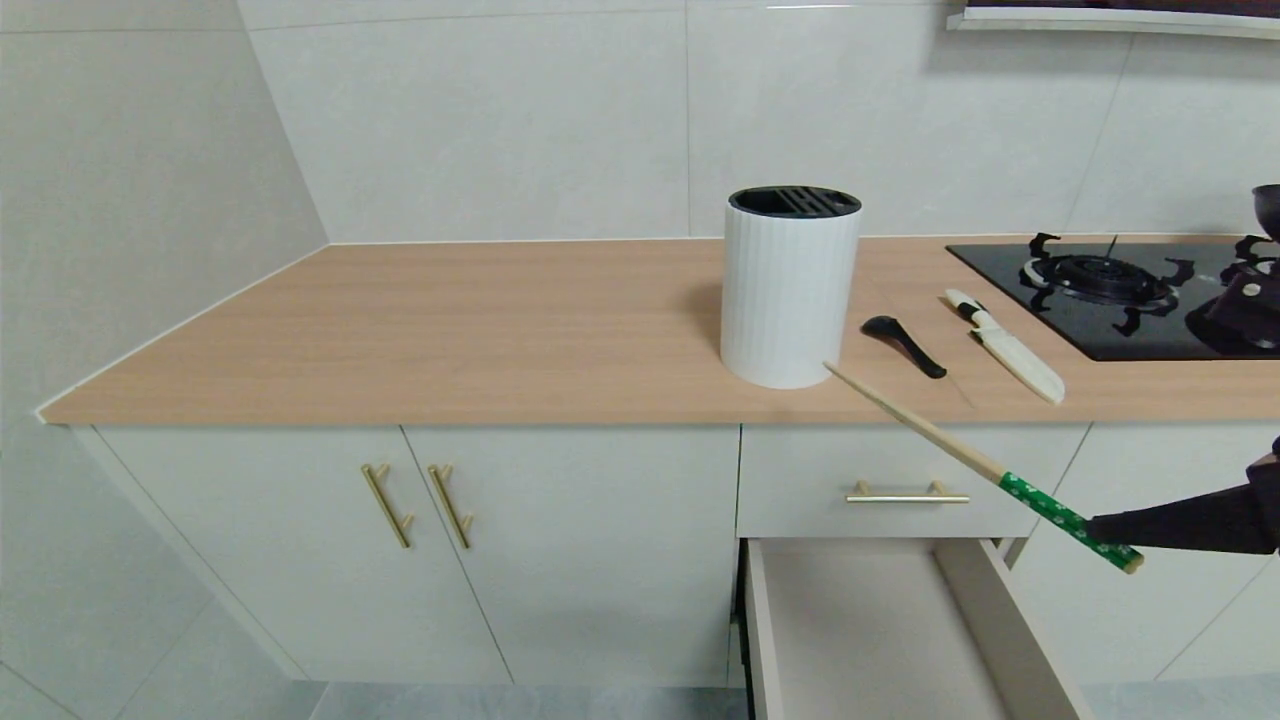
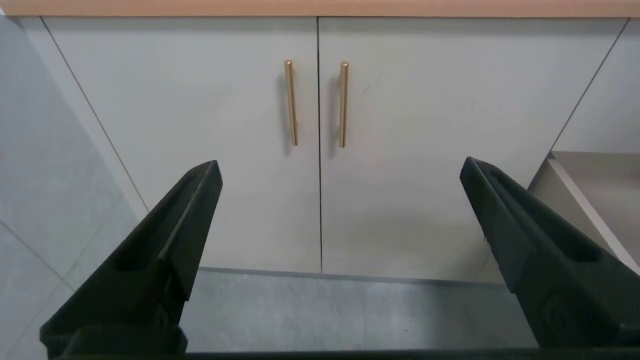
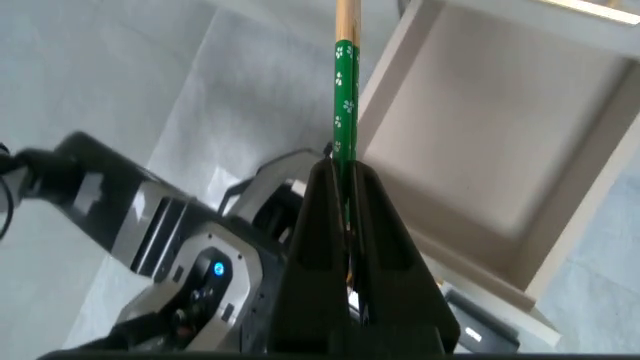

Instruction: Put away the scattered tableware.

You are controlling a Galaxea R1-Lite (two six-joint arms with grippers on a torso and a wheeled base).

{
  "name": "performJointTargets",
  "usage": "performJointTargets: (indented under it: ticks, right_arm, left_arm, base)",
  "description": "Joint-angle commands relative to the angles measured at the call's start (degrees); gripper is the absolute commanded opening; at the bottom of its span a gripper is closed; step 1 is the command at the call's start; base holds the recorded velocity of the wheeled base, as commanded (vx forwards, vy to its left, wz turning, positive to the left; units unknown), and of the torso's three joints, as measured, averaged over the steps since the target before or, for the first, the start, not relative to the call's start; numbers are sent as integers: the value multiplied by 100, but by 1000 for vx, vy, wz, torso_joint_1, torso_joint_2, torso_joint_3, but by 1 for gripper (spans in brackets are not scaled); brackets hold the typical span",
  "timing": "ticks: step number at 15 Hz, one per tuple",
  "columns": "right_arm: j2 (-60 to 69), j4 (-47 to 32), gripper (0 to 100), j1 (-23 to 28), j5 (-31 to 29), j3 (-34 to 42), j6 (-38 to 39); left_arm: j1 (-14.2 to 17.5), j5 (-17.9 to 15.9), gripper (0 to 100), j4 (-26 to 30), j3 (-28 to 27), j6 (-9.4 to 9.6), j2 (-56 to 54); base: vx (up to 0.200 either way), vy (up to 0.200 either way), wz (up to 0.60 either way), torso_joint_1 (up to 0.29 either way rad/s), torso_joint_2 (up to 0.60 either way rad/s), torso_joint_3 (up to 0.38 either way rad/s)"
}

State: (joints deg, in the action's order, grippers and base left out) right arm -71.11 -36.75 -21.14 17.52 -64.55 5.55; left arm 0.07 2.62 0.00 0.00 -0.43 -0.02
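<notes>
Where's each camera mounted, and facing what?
Head: on the head, forward-down at countertop, knife block, open drawer; right gripper holding chopsticks.
Left wrist: on left arm, facing cabinet doors; open left gripper.
Right wrist: on right arm, down into the drawer; right gripper in front.
Shared: head and right wrist both show chopsticks and drawer.

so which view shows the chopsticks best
The head view: the chopsticks show full length, from bare tips near the holder to the green ends in the right gripper. The right wrist view gives the green ends up close, clamped between the fingers. The left wrist view faces cabinet doors.
</notes>
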Motion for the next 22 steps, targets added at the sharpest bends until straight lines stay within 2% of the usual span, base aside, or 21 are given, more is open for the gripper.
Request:
performJointTargets:
  ticks: [1,7,22]
  right_arm:
    - [-131,-16,0,-57,59,56,-54]
    - [-149,2,0,-215,164,206,-177]
    - [-386,19,0,-356,138,338,-186]
  left_arm:
    - [1,2,100,0,0,-1,2]
    - [1,2,100,0,0,-1,2]
    - [1,2,100,0,0,-1,2]
  base:
    - [0,0,0,0,0,0]
    - [0,0,0,-28,65,42]
    - [0,0,0,-152,450,297]
